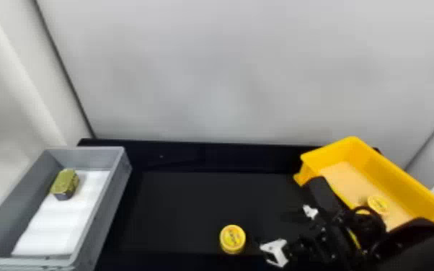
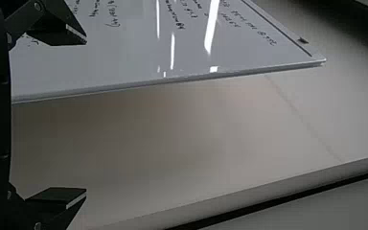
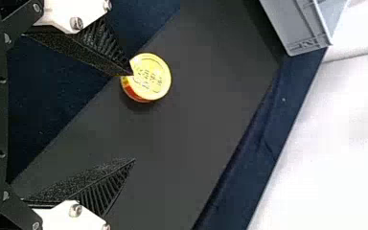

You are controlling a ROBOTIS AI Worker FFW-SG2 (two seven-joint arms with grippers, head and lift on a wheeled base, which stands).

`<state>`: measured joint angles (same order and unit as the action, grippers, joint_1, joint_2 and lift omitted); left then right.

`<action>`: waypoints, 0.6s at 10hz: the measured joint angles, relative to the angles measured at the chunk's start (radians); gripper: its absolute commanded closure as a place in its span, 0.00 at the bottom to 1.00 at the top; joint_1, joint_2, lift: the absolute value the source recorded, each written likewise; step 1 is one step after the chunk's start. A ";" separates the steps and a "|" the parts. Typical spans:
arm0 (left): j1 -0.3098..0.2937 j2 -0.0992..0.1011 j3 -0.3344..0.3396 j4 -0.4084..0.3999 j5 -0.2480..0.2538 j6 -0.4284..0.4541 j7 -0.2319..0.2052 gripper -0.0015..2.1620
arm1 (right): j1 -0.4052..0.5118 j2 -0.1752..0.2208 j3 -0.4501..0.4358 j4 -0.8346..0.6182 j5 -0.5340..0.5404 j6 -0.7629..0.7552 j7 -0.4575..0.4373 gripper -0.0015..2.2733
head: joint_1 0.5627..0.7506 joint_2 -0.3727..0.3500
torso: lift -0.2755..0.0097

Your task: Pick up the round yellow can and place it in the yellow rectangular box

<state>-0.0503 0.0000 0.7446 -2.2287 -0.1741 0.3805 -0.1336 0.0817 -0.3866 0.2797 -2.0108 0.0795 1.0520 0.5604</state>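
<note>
A round yellow can stands on the black table, right of centre and near the front. To its right is my right gripper, its fingers spread wide. In the right wrist view the round can lies close by the tip of one finger, and the open right gripper holds nothing. The yellow rectangular box sits at the right, partly behind the right arm, with another round yellow can inside. My left gripper is open and holds nothing, facing a whiteboard and a pale wall.
At the left stands a grey bin with a white sheet and a green-gold can in it. Behind the black table rises a pale wall. The right arm lies across the box's near side.
</note>
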 measured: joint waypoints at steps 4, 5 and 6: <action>-0.011 0.000 -0.003 0.001 -0.018 0.002 -0.010 0.07 | -0.026 0.003 0.072 0.066 -0.022 -0.004 0.003 0.08 | 0.66 0.53 | 0.77; -0.013 0.000 -0.005 0.002 -0.020 0.002 -0.011 0.07 | -0.037 0.005 0.089 0.091 -0.026 -0.012 0.003 0.08 | 0.66 0.53 | 0.77; -0.014 0.000 -0.007 0.002 -0.021 0.002 -0.011 0.07 | -0.046 0.007 0.102 0.112 -0.030 -0.019 0.003 0.08 | 0.66 0.53 | 0.77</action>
<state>-0.0644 0.0000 0.7380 -2.2264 -0.1948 0.3821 -0.1445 0.0361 -0.3800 0.3817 -1.8989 0.0497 1.0327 0.5630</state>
